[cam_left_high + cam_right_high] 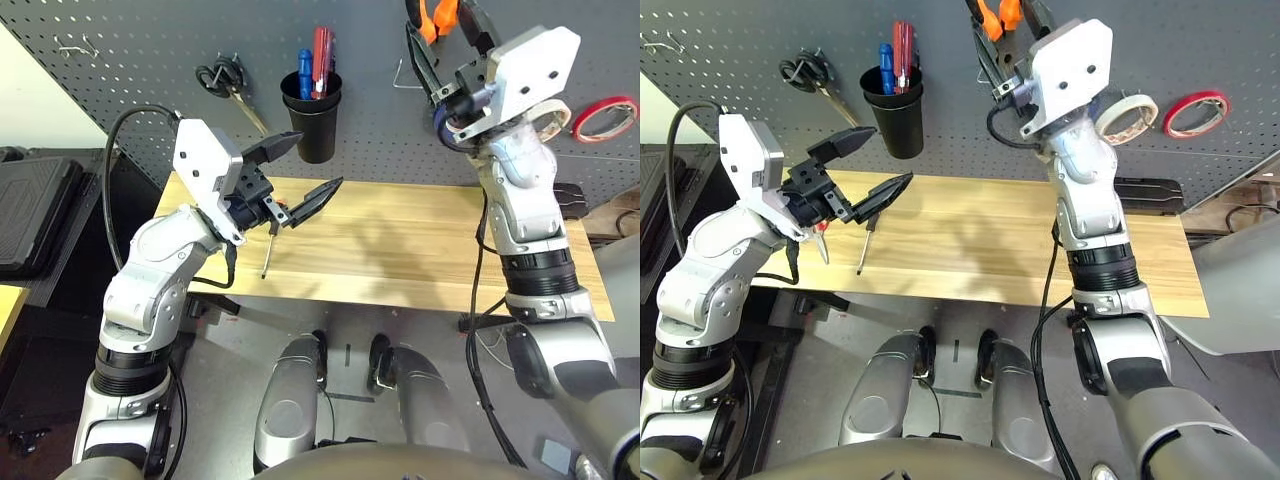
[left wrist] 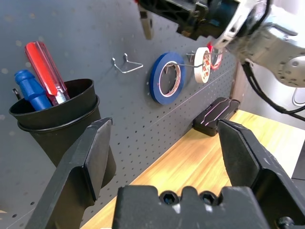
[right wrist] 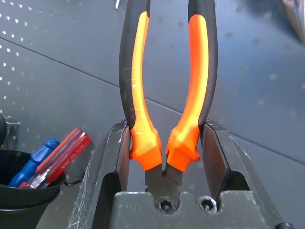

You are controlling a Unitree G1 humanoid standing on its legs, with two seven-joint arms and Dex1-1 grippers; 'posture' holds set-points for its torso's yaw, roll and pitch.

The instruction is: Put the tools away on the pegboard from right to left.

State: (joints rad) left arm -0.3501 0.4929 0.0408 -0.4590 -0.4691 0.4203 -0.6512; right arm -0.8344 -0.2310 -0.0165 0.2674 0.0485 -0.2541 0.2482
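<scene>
White tape roll already hung on the pegboard at upper right, pliers clamped in the raised right gripper at top centre, screwdriver waiting on the table, left gripper gaping wide.

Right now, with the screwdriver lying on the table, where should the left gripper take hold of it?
Probably the handle, coming down from above with the fingers across it. The screwdriver lies flat on the table, its thin shaft pointing toward the robot and its thicker handle end partly hidden under the open left gripper.
</scene>
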